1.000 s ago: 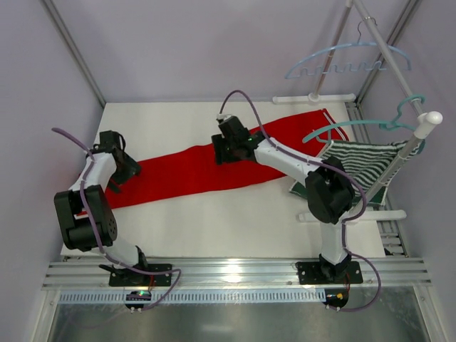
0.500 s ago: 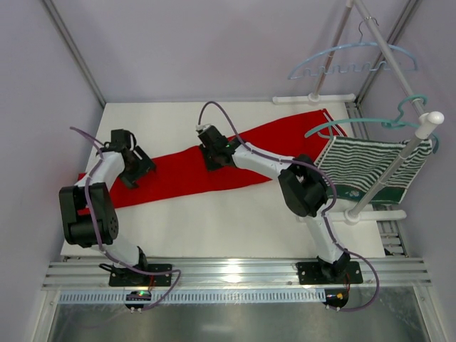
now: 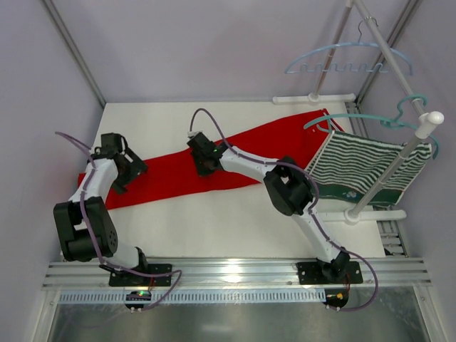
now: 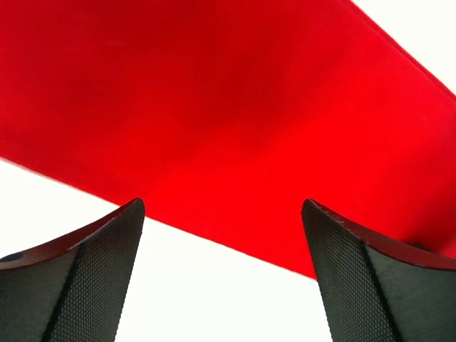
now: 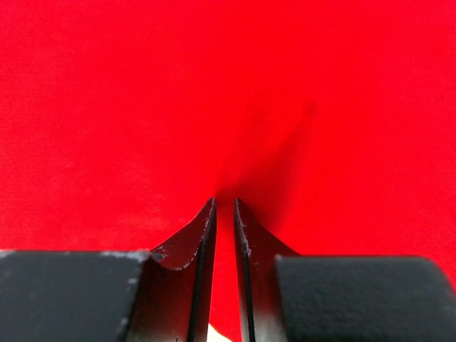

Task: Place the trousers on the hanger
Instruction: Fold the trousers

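The bright red long cloth trousers [image 3: 178,174] lie slantwise on the white table [image 3: 235,214], well apart from the thin pale blue plastic hanger [image 3: 340,68] hung at rear right. The right gripper [image 5: 223,203] is nearly closed, apparently pinching their cloth; the left gripper [image 4: 222,214] gapes empty over their edge.

Matt red cloth trousers [image 3: 165,174], seemingly smooth

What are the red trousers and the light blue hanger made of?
The trousers look like soft cloth with a matte finish: they lie limp and flat, and the right wrist view shows a small crease and no shine. The hanger looks like thin smooth plastic, judging by its even pale blue colour and moulded wavy bar. Its hook is probably metal wire, thin and grey.
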